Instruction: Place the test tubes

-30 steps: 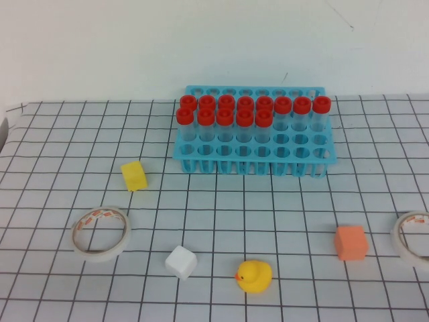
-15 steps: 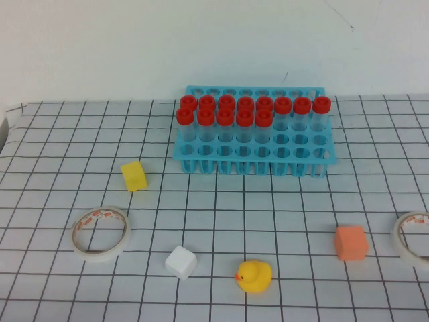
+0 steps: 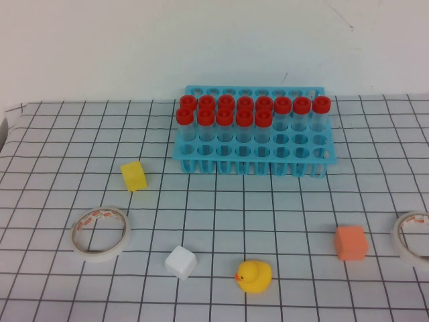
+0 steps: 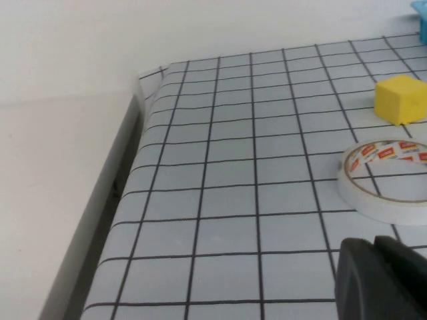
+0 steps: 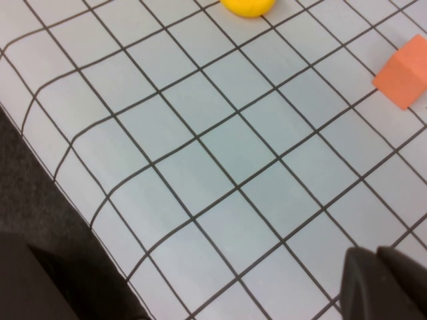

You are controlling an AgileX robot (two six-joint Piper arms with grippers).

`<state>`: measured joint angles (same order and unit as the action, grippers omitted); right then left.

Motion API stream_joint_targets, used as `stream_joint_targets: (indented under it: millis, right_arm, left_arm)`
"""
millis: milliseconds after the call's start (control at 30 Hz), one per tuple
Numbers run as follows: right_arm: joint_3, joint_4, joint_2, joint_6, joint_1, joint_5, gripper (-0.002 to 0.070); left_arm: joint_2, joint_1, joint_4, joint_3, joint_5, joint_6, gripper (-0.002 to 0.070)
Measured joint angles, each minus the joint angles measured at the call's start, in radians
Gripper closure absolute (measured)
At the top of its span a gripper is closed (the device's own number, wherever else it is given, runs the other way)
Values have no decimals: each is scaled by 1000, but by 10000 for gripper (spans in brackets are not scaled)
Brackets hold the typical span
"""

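Nothing is changed since a second ago: the test tubes are held upright in the blue rack, far across the tabletop. The left gripper is kept near the tape roll, the right gripper near the orange cube, fingers clenched on nothing; placement is judged finished.

Red marks inside tape roll, none legible

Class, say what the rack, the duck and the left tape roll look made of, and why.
Rack: blue plastic, probably; even colour, regular moulded holes. Duck: smooth yellow, likely rubber or vinyl. Tape roll: whitish paper-like tape, printed core. Left gripper and right gripper, both shut, hover near the table's edges.
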<state>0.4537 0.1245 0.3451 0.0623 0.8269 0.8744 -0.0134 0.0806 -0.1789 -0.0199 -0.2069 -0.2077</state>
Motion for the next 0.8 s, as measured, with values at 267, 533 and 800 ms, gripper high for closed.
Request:
stream_joint_targets:
  millis: [267, 533, 800]
  right_arm:
    - [0, 0, 0, 0, 0, 0, 678]
    - [0, 0, 0, 0, 0, 0, 678]
    - [0, 0, 0, 0, 0, 0, 678]
  left_arm:
    - [0, 0, 115, 2, -90, 130, 676]
    - [0, -33, 100, 2, -96, 34, 676]
    - [0, -127, 54, 2, -96, 5, 676]
